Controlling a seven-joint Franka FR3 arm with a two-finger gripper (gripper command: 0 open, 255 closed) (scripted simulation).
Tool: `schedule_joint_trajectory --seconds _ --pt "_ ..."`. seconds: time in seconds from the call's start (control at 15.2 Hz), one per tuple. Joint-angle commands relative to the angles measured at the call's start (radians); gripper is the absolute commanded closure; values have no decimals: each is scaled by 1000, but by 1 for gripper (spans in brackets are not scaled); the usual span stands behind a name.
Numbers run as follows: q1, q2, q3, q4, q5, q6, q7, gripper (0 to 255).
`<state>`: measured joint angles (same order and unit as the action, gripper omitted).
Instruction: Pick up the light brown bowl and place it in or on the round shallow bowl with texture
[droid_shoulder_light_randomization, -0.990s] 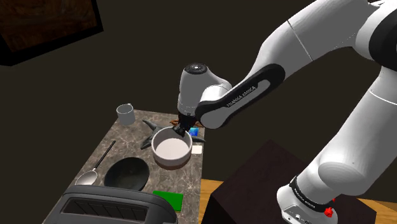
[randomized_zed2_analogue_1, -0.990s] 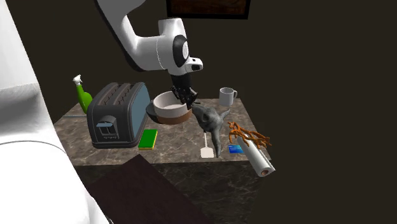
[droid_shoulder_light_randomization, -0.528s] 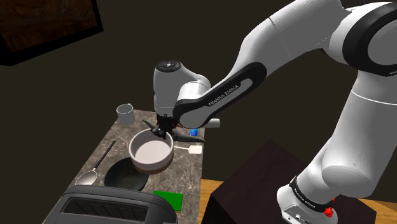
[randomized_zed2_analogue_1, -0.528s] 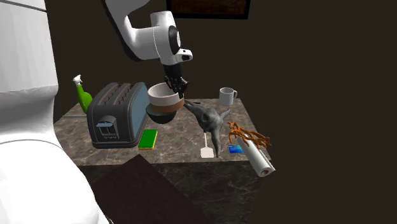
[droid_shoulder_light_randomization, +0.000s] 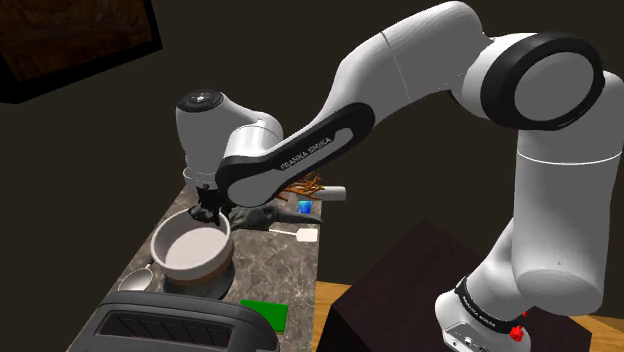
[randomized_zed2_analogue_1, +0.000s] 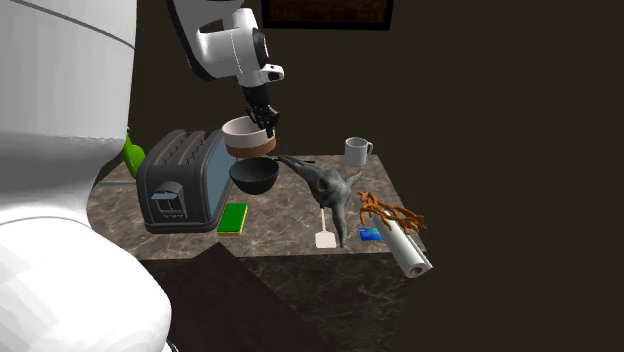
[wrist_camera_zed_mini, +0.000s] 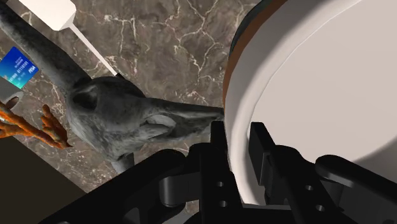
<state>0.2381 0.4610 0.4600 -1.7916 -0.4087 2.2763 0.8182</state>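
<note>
Claw (wrist_camera_zed_mini: 238, 137) closed on rim of bowl (randomized_zed2_analogue_1: 248, 138): one finger inside, one outside, wall pinched between. Bowl held in the air, upright, mouth up, axis vertical; round, so no long axis to report. Pale above, brown band below.

Directly beneath, dark bowl (randomized_zed2_analogue_1: 253, 176) on counter (randomized_zed2_analogue_1: 290, 215), with a narrow gap between the two in second exterior view. Just beside, toward that view's right, grey figure (randomized_zed2_analogue_1: 330, 185), snout reaching toward dark bowl. Beyond figure: white spatula (randomized_zed2_analogue_1: 325, 238), orange twigs (randomized_zed2_analogue_1: 385, 212), blue card (wrist_camera_zed_mini: 17, 69), paper roll (randomized_zed2_analogue_1: 408, 252), and mug (randomized_zed2_analogue_1: 357, 151) at back of counter. On other side, toaster (randomized_zed2_analogue_1: 180, 180) with green pad (randomized_zed2_analogue_1: 233, 217) before it. Spoon (droid_shoulder_light_randomization: 135, 280) next to dark bowl in shoulder view.

Against one second ago: bowl carried toward shoulder view's left and raised, from beside dark bowl to over it. Dark bowl now largely covered in shoulder view. Grip unchanged. Rest of counter as before.
</note>
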Motion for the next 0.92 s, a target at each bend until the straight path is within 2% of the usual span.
schedule_joint_trajectory --seconds 0.0,0.86 --pt "22 39 -7 48 -14 -14 14 255" --pt "52 143 -53 26 -84 103 69 255"
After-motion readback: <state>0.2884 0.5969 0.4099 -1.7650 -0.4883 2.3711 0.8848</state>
